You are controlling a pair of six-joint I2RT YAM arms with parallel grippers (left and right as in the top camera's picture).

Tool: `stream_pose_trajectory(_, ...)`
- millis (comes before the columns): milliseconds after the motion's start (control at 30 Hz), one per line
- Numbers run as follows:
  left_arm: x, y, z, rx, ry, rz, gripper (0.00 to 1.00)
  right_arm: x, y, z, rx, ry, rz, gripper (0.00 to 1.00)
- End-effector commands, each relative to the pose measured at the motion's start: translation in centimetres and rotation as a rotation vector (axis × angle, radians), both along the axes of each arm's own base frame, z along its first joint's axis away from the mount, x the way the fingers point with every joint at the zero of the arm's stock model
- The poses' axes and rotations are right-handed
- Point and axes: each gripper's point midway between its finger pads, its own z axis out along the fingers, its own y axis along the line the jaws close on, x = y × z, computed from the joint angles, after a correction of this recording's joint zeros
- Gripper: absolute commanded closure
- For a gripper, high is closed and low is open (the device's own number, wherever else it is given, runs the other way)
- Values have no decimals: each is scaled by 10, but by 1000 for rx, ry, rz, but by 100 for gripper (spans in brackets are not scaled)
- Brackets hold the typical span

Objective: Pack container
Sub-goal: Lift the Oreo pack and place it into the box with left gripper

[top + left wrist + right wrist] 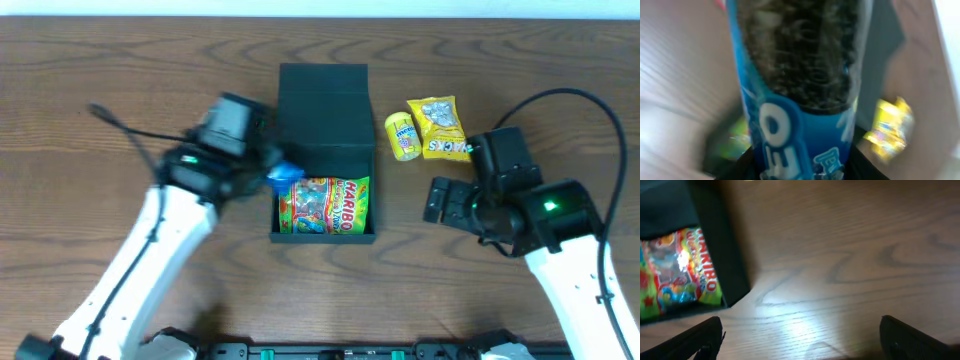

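My left pincer is clenched on a blue Oreo packet. The packet fills my blurred wrist view and juts from my fingertips over the nearest wall of the container. That dark teal box lies just beyond this pincer and stands open, with a Haribo bag lying flat inside it. My right pincer is released, its fingers spread wide above bare table. The container's corner, with the Haribo bag showing, sits off to its left, apart from it. Close by this pincer, on the box's side nearest it, lie a yellow snack bag and a small yellow pack, touching each other.
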Motion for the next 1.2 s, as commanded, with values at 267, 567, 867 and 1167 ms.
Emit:
stream_pose_trajectory(267,18,-107,-69,-268,155,289,94,-7,-28,-4,-1,44,-105,1)
stream_pose_trajectory(567,27,-108,-81,-290,161,363,43,-6,-28,-4,-5,44,-93,1)
stream_pose_trajectory(867,43,-116,-34,-258,-8,136,5,-12,-28,-5,-12,65,-64,1)
stream_pose_trajectory(1167,24,-32,47,205,-308,-116,4,-6,-18,-4,16,40,43,1)
